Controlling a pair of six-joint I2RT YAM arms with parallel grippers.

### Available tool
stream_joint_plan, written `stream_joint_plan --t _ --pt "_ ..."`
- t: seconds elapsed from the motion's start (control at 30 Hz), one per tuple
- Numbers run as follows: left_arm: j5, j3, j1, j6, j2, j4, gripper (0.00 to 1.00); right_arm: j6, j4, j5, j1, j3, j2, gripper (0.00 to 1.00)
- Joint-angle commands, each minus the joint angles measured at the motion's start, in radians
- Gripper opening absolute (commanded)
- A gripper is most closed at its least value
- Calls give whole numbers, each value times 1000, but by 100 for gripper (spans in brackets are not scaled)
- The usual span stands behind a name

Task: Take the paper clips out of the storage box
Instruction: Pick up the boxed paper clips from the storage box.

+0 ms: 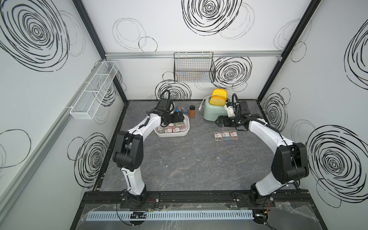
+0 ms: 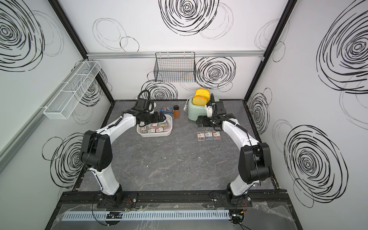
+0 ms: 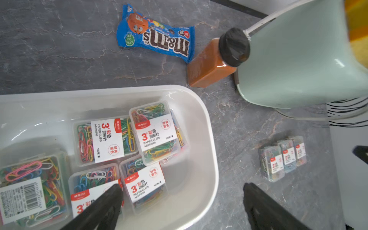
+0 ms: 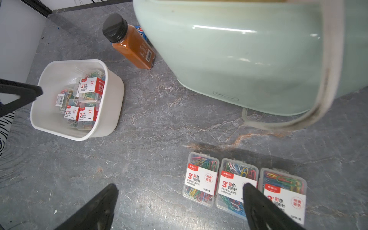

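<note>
The white storage box (image 1: 171,135) (image 2: 154,135) stands at the back left of the table, and several clear cases of paper clips (image 1: 173,129) (image 2: 157,129) (image 3: 154,133) (image 4: 88,89) lie in it. Three more paper clip cases (image 1: 226,135) (image 2: 209,135) (image 3: 282,157) (image 4: 201,179) lie in a row on the table right of it. My left gripper (image 1: 180,117) (image 2: 161,117) (image 3: 182,186) hangs open and empty over the box's right end, one finger above a case and the other outside the rim. My right gripper (image 1: 218,121) (image 2: 199,121) (image 4: 179,185) hovers open and empty just behind the row.
A mint toaster (image 1: 212,114) with yellow toast stands behind the right gripper. A brown bottle (image 1: 192,114) and a blue candy packet (image 1: 182,109) lie behind the box. A black wire basket (image 1: 194,67) and a white mesh rack (image 1: 93,91) hang on the walls.
</note>
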State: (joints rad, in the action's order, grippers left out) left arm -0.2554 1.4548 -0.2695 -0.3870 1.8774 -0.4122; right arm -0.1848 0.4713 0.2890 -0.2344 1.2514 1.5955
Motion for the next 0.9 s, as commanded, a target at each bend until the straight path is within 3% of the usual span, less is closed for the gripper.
stream_joint_plan --t 0.0,0.5,0.87 --pt "79 55 -19 28 49 9 97 20 39 -5 -4 36 -31 99" --pt "239 179 -79 33 226 33 86 46 70 -8 -11 84 -27 99" --pt "339 201 -78 2 265 7 84 52 65 6 -9 75 -17 99"
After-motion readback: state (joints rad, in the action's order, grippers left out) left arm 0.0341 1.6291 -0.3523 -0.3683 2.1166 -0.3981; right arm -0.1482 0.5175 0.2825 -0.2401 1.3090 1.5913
